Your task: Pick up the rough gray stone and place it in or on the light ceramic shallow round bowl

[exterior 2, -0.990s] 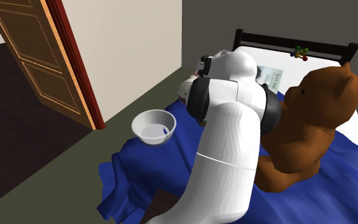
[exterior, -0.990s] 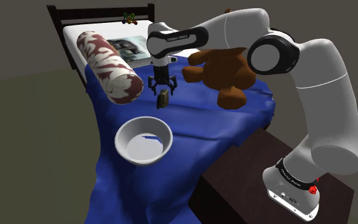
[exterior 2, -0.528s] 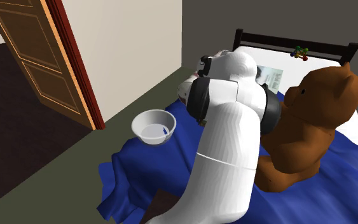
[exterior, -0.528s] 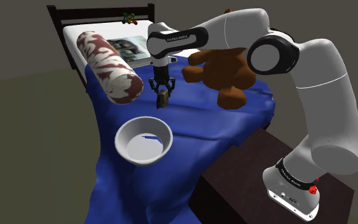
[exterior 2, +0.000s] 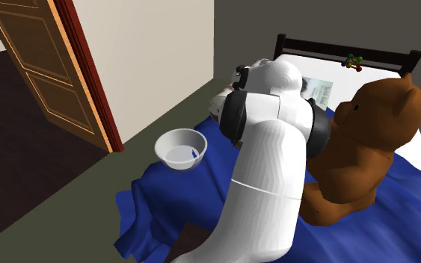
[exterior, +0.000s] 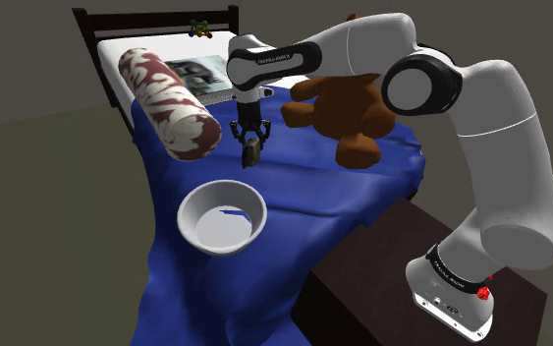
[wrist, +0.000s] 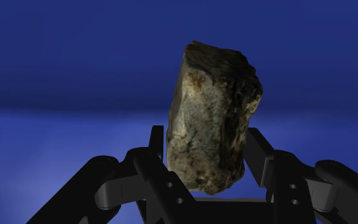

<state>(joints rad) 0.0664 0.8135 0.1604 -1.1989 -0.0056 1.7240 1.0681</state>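
A rough grey-brown stone (exterior: 251, 152) stands upright on the blue bedspread (exterior: 294, 197), in the middle of the bed. My black gripper (exterior: 250, 141) comes straight down on it and is shut on its upper part. In the wrist view both fingers (wrist: 153, 147) clasp the stone (wrist: 211, 118) at its sides. The pale round bowl (exterior: 222, 215) lies on the bedspread nearer the foot of the bed, a short way from the stone toward the shoulder view's lower left. In the second exterior view the bowl (exterior 2: 181, 149) sits left of the arm, which hides the stone.
A red-and-white patterned bolster (exterior: 166, 101) lies just left of the stone. A brown teddy bear (exterior: 348, 113) sits right of it. A dark headboard (exterior: 156, 20) and a pillow close the far end. My stand (exterior: 402, 265) adjoins the bed. A wooden door (exterior 2: 48, 71) is off to the left of the bed.
The fingers have closed from wide apart onto the stone, and the gripper has sunk slightly over it. The stone, bowl and arm otherwise stay where they were.
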